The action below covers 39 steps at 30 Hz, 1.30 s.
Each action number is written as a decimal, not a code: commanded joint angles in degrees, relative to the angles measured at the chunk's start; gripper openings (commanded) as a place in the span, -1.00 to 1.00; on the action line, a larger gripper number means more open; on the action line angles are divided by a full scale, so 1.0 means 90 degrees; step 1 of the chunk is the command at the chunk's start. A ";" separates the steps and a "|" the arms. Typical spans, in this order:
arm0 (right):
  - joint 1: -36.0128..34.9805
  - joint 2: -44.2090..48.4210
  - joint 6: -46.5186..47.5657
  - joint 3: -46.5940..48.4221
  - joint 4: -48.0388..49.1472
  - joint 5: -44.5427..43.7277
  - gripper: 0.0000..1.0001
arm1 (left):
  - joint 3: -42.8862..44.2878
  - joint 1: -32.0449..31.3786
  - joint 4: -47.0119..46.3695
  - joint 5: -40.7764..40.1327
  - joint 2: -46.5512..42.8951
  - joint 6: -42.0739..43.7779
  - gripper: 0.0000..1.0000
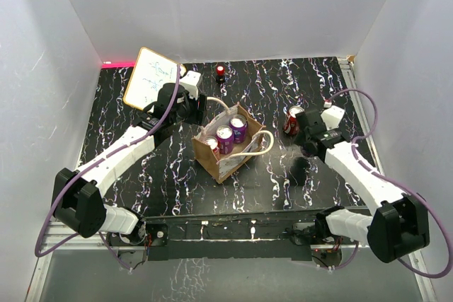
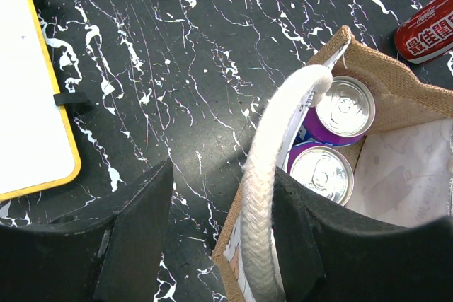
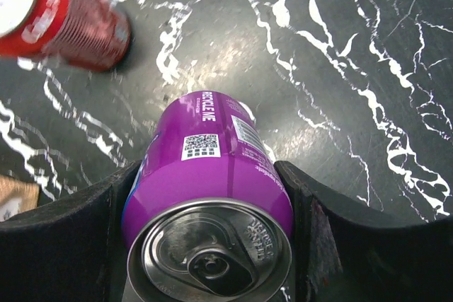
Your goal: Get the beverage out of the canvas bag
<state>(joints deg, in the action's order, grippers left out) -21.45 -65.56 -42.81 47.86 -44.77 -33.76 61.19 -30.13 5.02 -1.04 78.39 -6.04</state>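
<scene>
The tan canvas bag (image 1: 228, 155) stands mid-table with cream rope handles and several cans inside. Two purple cans (image 2: 345, 107) show in it in the left wrist view. My left gripper (image 1: 195, 107) is open at the bag's far-left corner. It (image 2: 219, 238) straddles the bag wall, with the rope handle (image 2: 272, 175) against the right finger. My right gripper (image 1: 309, 134) is to the right of the bag. It (image 3: 212, 224) is shut on a purple can (image 3: 212, 167), held upright over the table beside a red can (image 3: 64, 12). I cannot tell whether the held can touches the table.
The red can (image 1: 292, 119) stands just left of my right gripper and also shows in the left wrist view (image 2: 428, 26). A yellow-framed whiteboard (image 1: 150, 77) leans at the back left. A small red object (image 1: 220, 71) sits at the back. White walls enclose the table.
</scene>
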 commanded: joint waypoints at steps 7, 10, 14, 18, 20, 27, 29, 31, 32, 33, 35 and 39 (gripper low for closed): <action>0.1727 -0.1090 0.1086 0.1087 0.1333 0.0895 -0.84 | 0.0281 -0.0009 0.0065 0.0001 -0.0028 0.0005 0.08; 0.1943 -0.1445 0.1246 0.1358 0.1423 0.1010 -0.83 | 0.0262 -0.0006 0.0048 -0.0026 -0.0028 0.0015 0.08; 0.2269 -0.1842 0.1552 0.1597 0.1640 0.1353 -0.80 | 0.0276 -0.0009 0.0058 0.0007 -0.0028 0.0017 0.08; 0.2683 -0.2340 0.1921 0.1964 0.1633 0.1947 -0.74 | 0.0272 -0.0011 0.0058 -0.0011 -0.0028 0.0017 0.08; 0.2700 -0.2573 0.2010 0.2159 0.1476 0.1939 -0.73 | 0.0272 -0.0005 0.0051 -0.0002 -0.0028 0.0015 0.08; 0.2714 -0.3187 0.2261 0.2529 0.1459 0.1884 -0.72 | 0.0281 -0.0010 0.0058 0.0023 -0.0028 0.0017 0.09; 0.2716 -0.3340 0.2283 0.2584 0.1454 0.1947 -0.71 | 0.0281 -0.0012 0.0066 0.0010 -0.0028 0.0016 0.08; 0.2714 -0.3482 0.2294 0.2637 0.1424 0.1923 -0.71 | 0.0272 -0.0005 0.0056 -0.0001 -0.0028 0.0026 0.08; 0.2714 -0.3524 0.2293 0.2650 0.1426 0.1923 -0.71 | 0.0272 -0.0006 0.0060 -0.0011 -0.0028 0.0024 0.09; 0.2714 -0.3565 0.2302 0.2660 0.1426 0.1961 -0.70 | 0.0272 -0.0002 0.0063 -0.0007 -0.0028 0.0013 0.09; 0.2711 -0.3627 0.2339 0.2678 0.1438 0.2021 -0.67 | 0.0286 -0.0011 0.0059 0.0035 -0.0028 0.0009 0.08; 0.2714 -0.3665 0.2398 0.2698 0.1419 0.1920 -0.14 | 0.0291 -0.0010 0.0068 0.0057 -0.0028 0.0007 0.08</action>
<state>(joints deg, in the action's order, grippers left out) 3.01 -98.50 -22.22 68.93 -35.29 -15.73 61.30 -30.11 5.04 -1.04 78.41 -6.02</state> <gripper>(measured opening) 0.689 0.542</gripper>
